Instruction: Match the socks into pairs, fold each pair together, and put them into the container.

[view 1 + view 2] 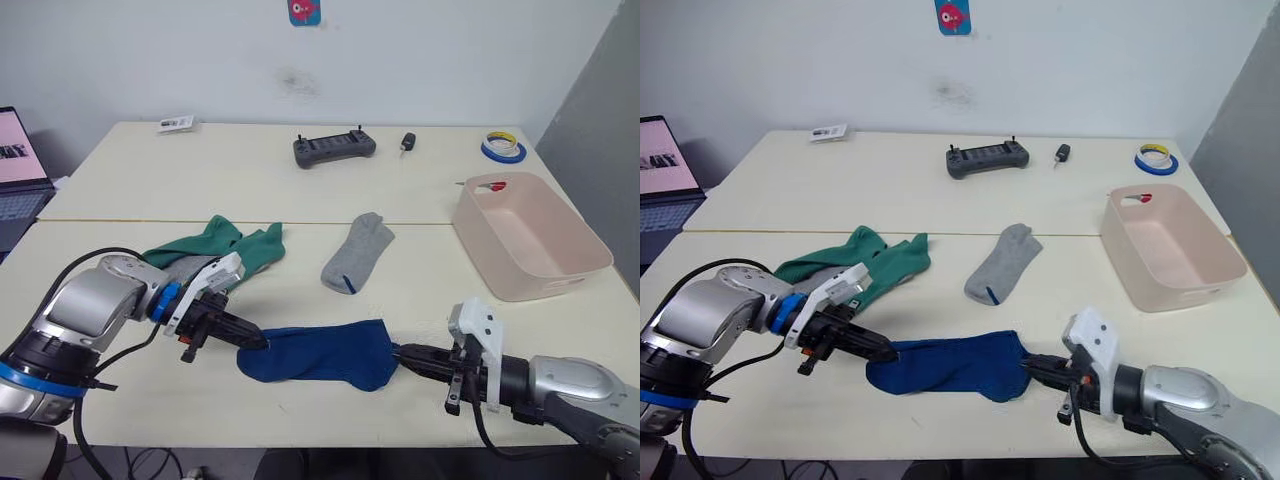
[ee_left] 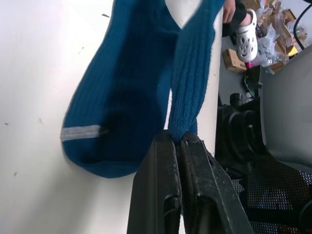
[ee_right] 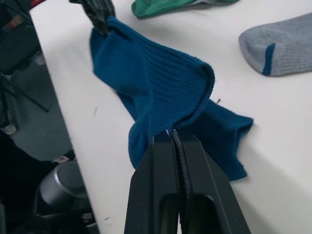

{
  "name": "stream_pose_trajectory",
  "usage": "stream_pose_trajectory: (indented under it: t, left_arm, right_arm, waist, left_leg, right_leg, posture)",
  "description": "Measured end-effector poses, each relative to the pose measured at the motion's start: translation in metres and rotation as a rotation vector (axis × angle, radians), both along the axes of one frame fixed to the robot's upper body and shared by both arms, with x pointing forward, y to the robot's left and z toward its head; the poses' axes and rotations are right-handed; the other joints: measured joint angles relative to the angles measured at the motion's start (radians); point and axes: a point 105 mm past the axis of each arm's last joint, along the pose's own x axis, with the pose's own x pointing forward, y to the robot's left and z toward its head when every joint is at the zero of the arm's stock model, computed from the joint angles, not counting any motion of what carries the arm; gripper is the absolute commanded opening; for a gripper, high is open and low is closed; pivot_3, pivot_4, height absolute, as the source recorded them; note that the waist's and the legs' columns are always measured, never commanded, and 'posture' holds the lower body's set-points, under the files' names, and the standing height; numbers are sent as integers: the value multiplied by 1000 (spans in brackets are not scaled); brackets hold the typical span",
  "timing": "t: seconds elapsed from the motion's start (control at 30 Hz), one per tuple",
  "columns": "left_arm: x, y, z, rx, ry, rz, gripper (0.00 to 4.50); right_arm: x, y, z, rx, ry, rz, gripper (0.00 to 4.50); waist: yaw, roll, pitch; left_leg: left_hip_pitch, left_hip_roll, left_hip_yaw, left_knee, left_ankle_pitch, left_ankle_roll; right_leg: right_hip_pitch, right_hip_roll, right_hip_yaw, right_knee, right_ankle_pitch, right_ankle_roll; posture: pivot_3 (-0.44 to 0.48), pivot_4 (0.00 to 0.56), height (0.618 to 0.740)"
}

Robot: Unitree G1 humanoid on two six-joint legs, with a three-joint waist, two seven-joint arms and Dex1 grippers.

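A dark blue sock pair is stretched between my two grippers near the table's front edge. My left gripper is shut on its left end, and in the left wrist view the black fingers pinch a fold of blue fabric. My right gripper is shut on its right end. Green socks lie behind my left arm, with a bit of grey sock under them. A grey sock with a blue stripe lies at mid-table. The pale pink container stands at the right.
At the table's far edge lie a black controller, a small dark key fob, a blue tape roll and a small label. A laptop stands at the left. Something red lies behind the container's far end.
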Motion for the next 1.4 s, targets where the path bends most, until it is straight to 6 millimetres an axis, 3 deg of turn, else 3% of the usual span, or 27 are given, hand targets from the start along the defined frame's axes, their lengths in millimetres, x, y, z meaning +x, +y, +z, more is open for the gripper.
stream_pose_trajectory:
  t: [0.2,0.37,0.6,0.73,0.87,1.0,1.13,1.23,1.33,1.4]
  left_arm:
    - [15,-12,-31,46,24,-15,0]
    - [33,-19,-41,78,-12,-24,0]
    - [36,-20,-45,77,-10,-46,0]
    - [38,-22,-44,66,-12,-50,972]
    - [40,-23,-40,46,-48,-63,2150]
    - [46,-19,-32,30,-89,-17,3287]
    - [49,4,-17,38,-138,59,3292]
    - [46,12,-5,-3,-183,88,3292]
    - [45,7,9,-80,-231,107,3292]
    - [43,0,21,-139,-260,109,2874]
  right_arm:
    - [8,-4,-16,-48,72,-46,44]
    - [13,-6,-32,-107,104,-76,44]
    - [18,-7,-36,-137,76,-95,44]
    - [22,-7,-34,-154,48,-98,0]
    - [26,-10,-36,-171,30,-113,1008]
    - [30,-13,-34,-185,-8,-131,2410]
    - [37,-23,-26,-187,-67,-180,3775]
    - [39,-25,-19,-174,-118,-179,3775]
    - [39,-19,-11,-146,-168,-155,3775]
    - [37,-12,-7,-121,-193,-134,3616]
  waist:
    - [0,0,0]
    - [0,-1,1]
    - [-1,-1,0]
    - [0,-1,0]
    - [0,-1,0]
    - [0,-1,0]
    - [-4,-1,0]
    - [-1,-1,1]
    - [0,-1,1]
    - [2,-1,1]
  left_leg:
    - [-1,-1,0,0,0,0]
    - [-1,-1,1,0,0,0]
    - [-1,-1,0,0,0,0]
    - [-1,-1,0,1,0,0]
    - [0,-1,0,1,0,0]
    - [0,-1,0,1,0,0]
    - [0,0,0,0,0,0]
    - [0,1,0,0,0,0]
    - [-1,1,0,1,0,0]
    - [-1,0,0,1,0,0]
  right_leg:
    - [0,1,0,0,0,0]
    - [-1,1,0,0,0,0]
    - [-1,1,0,0,0,0]
    - [0,1,0,0,0,0]
    - [0,1,0,0,0,0]
    - [0,1,0,0,0,0]
    - [-1,1,0,0,0,0]
    - [-1,1,0,0,0,0]
    - [0,0,0,0,0,0]
    - [0,-1,0,0,0,0]
  posture:
    - [0,150,740]
    - [0,150,740]
    - [0,150,740]
    - [0,150,740]
    - [0,150,740]
    - [0,150,740]
    - [0,150,740]
    - [0,150,740]
    - [0,150,740]
    - [0,150,740]
